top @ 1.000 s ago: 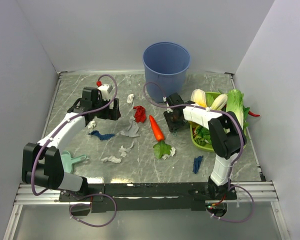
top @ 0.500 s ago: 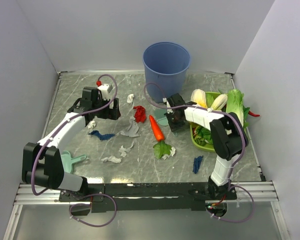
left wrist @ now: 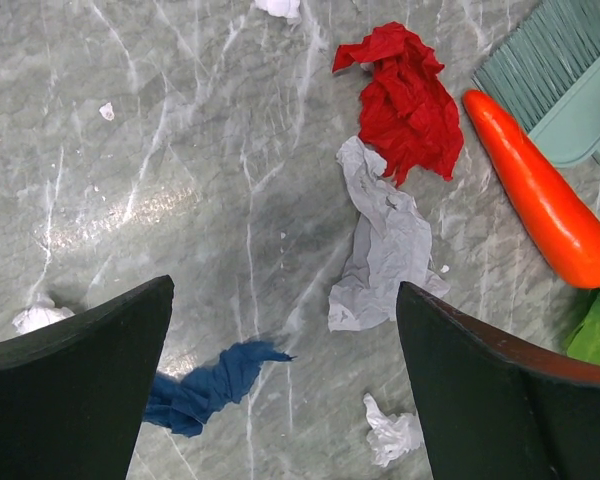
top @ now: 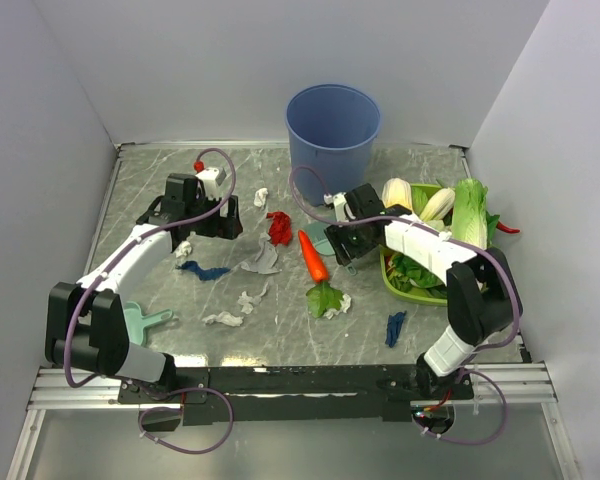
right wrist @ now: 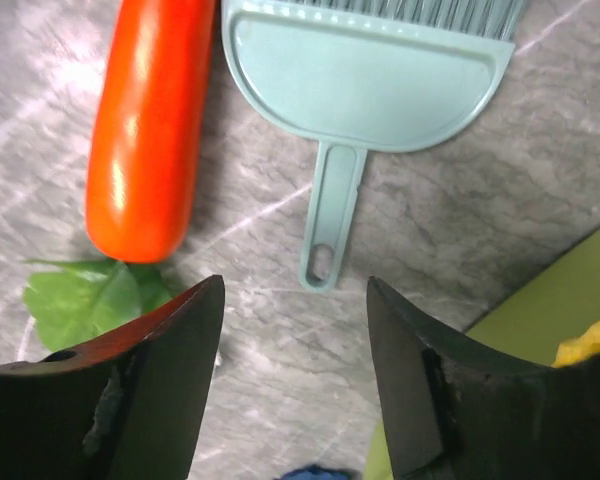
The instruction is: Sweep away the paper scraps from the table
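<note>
Several paper scraps lie on the table (top: 435, 165): a red one (top: 279, 227), a grey one (top: 262, 260), a dark blue one (top: 204, 270), white bits (top: 223, 319) and another blue one (top: 394, 328). My left gripper (top: 223, 225) hangs open above them; its wrist view shows the red scrap (left wrist: 405, 100), the grey scrap (left wrist: 385, 245) and the blue scrap (left wrist: 205, 385) between and beyond its fingers. My right gripper (top: 340, 248) is open, holding nothing. The teal brush (right wrist: 370, 75) lies flat on the table, with its handle end (right wrist: 320, 262) just past the tips of the right gripper (right wrist: 295, 285).
An orange carrot (top: 313, 257) with green leaves (top: 325, 298) lies just left of the brush (top: 325, 240). A blue bin (top: 333, 128) stands at the back. A green tray (top: 395, 285) of vegetables sits at the right. The teal dustpan (top: 140, 322) lies at the near left.
The teal brush has come into view on the table beside the carrot. The right gripper's jaws have opened, and the right arm's elbow has swung out to the right. The left arm is unchanged.
</note>
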### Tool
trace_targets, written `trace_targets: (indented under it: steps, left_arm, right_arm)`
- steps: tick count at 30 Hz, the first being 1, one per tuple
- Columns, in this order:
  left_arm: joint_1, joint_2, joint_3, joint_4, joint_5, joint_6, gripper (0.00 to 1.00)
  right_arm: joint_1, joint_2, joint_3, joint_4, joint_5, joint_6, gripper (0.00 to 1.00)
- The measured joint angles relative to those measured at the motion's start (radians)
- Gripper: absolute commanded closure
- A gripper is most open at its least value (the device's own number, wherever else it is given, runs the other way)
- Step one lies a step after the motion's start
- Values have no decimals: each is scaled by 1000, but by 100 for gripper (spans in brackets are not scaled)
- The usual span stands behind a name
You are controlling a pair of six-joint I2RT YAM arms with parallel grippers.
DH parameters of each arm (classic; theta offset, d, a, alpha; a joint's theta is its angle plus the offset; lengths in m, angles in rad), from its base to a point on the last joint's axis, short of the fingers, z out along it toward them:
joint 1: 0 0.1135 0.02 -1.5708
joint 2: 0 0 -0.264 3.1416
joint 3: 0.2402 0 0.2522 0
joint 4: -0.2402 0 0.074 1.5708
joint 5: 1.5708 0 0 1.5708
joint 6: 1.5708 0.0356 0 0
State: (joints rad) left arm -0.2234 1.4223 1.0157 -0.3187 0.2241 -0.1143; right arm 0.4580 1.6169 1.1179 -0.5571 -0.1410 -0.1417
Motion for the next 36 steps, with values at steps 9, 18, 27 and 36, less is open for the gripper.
trace_targets:
  steps: [9, 18, 27, 36]
  left_arm:
    - [0, 0, 0, 7, 8, -1, 2]
    - [0, 0, 0, 14, 6, 4, 2]
    - [0, 0, 0, 15, 3, 25, 1]
    - [0, 0, 0, 14, -12, 97, 3]
  right_arm:
    - [-2, 73, -9, 12, -11, -16, 41]
    - [-13, 164, -5, 4, -19, -36, 52]
    - [-19, 174, -4, 8, -22, -39, 60]
    - [-30, 189, 24, -8, -19, -46, 100]
